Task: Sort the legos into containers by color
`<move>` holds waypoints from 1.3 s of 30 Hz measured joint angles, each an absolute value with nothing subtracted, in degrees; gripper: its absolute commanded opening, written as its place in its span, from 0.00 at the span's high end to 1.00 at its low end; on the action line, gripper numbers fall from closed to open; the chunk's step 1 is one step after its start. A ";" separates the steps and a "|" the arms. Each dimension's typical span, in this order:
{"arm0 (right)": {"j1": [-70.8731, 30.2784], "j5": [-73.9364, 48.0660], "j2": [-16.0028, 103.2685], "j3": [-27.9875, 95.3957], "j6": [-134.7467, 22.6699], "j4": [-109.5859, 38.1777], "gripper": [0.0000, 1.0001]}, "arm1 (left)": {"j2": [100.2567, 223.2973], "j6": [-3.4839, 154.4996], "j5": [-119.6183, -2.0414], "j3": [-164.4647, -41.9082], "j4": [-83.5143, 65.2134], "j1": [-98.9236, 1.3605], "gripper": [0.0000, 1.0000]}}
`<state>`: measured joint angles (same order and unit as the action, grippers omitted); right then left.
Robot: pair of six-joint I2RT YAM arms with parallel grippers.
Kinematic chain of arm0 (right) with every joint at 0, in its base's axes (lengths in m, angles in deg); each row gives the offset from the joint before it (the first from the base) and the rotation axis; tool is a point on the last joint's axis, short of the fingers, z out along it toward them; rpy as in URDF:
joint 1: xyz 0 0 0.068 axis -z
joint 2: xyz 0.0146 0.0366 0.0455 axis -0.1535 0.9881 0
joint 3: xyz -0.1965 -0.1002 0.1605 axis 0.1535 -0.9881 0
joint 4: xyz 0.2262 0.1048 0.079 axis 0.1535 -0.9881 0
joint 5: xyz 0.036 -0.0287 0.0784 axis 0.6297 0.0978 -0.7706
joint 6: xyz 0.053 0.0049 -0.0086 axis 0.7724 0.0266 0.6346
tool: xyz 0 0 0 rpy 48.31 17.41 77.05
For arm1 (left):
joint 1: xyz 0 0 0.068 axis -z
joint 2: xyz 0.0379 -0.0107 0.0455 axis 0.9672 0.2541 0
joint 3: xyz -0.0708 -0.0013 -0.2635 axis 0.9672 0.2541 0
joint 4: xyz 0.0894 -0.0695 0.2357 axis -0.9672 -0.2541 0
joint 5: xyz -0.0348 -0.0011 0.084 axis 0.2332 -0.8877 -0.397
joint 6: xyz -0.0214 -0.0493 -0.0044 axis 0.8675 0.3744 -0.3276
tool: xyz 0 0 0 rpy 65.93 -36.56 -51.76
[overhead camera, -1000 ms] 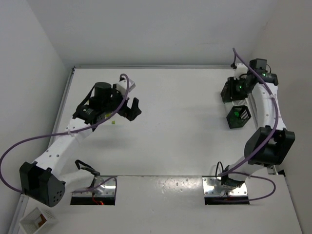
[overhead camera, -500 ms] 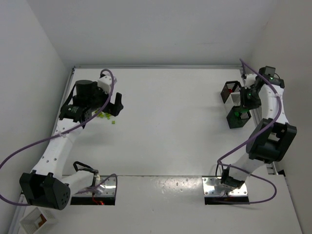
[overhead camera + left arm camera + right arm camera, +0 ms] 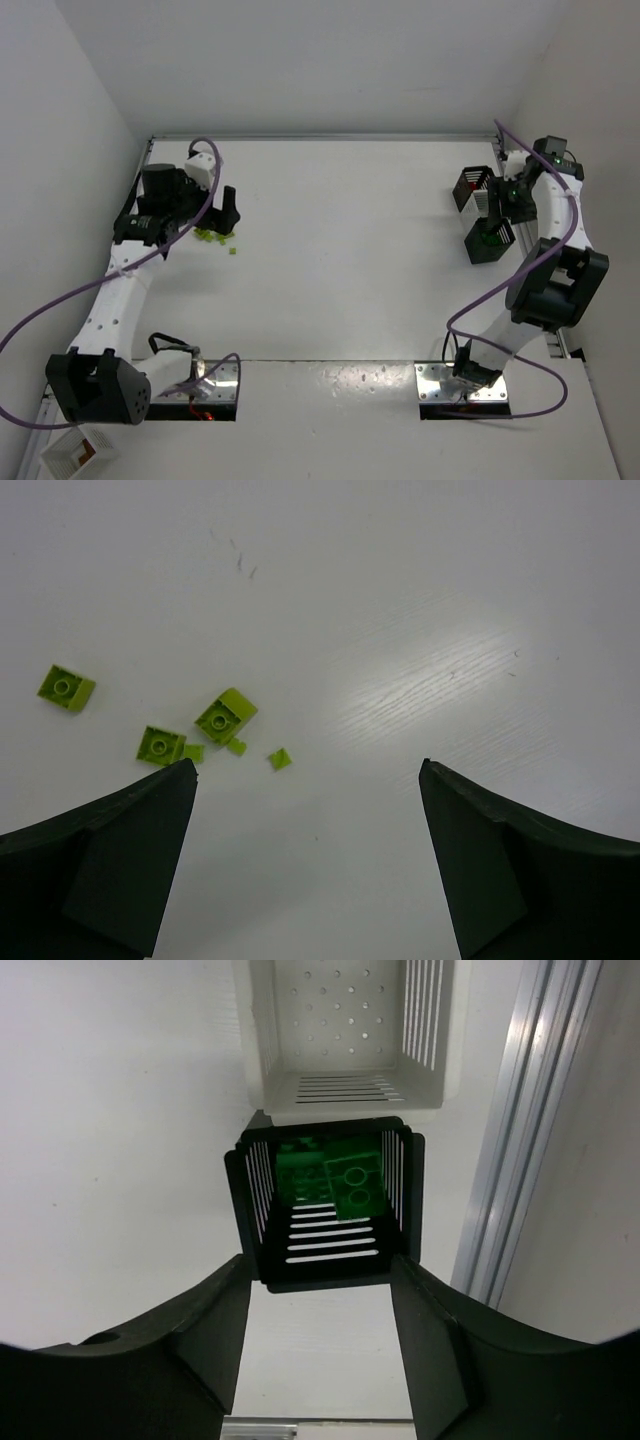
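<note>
Left wrist view: left jaws fully spread, empty, hovering over clustered lime legos on the tabletop; right wrist view: right jaws parted, empty, above the black container holding green legos. Risk: closing may catch neighbouring bricks, scattering them.

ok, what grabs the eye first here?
Lime-green plastic lego bricks lie scattered at the left of the white table, just beyond the open left claw. Far right, bright green lego bricks sit inside a black slatted cube bin below the right claw.
</note>
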<state>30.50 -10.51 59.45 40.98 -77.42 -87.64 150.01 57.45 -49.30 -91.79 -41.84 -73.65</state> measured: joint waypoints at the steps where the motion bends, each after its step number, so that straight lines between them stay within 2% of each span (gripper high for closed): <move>1: 30.50 -10.81 59.39 40.98 -77.40 -87.62 0.42 | 150.44 57.56 -49.12 -91.79 -41.82 -74.42 0.00; 3: 30.48 -11.80 58.82 40.98 -77.42 -87.58 0.41 | 151.78 58.08 -48.88 -91.79 -41.84 -76.25 0.00; 7: 30.15 -14.59 50.27 36.48 -78.14 -81.72 0.03 | 156.02 59.09 -48.43 -91.90 -41.84 -81.26 0.00; 8: 30.00 -15.73 45.97 34.08 -78.27 -79.31 0.01 | 157.02 59.28 -48.60 -92.07 -41.82 -82.13 0.00; 12: 29.65 -19.73 31.11 25.60 -78.73 -69.92 0.03 | 162.23 60.11 -52.40 -94.26 -41.12 -83.82 0.02; 14: 29.63 -21.70 28.94 25.38 -78.29 -69.06 0.03 | 165.33 60.42 -55.11 -95.77 -40.29 -84.01 0.04; 19: 29.58 -26.07 37.58 31.21 -77.29 -71.36 0.04 | 175.58 57.80 -59.00 -102.15 -38.74 -84.03 0.09; 23: 29.58 -26.79 43.91 30.43 -76.33 -75.18 0.04 | 183.47 52.44 -59.59 -107.83 -38.15 -84.47 0.10; 30: 29.58 -25.35 44.07 28.57 -73.14 -77.61 0.03 | 200.34 41.93 -57.26 -125.54 -42.30 -87.84 0.13; 32: 29.58 -25.30 43.81 28.20 -73.01 -77.65 0.05 | 204.72 39.57 -56.95 -129.82 -43.35 -88.87 0.13; 39: 29.58 -28.89 43.52 28.22 -73.14 -80.12 0.09 | 211.12 33.78 -57.43 -131.99 -47.11 -90.00 0.19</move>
<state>29.58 -28.89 43.52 28.22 -73.14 -80.12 211.12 33.78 -57.43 -131.99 -47.11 -90.00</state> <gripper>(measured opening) 0.917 0.815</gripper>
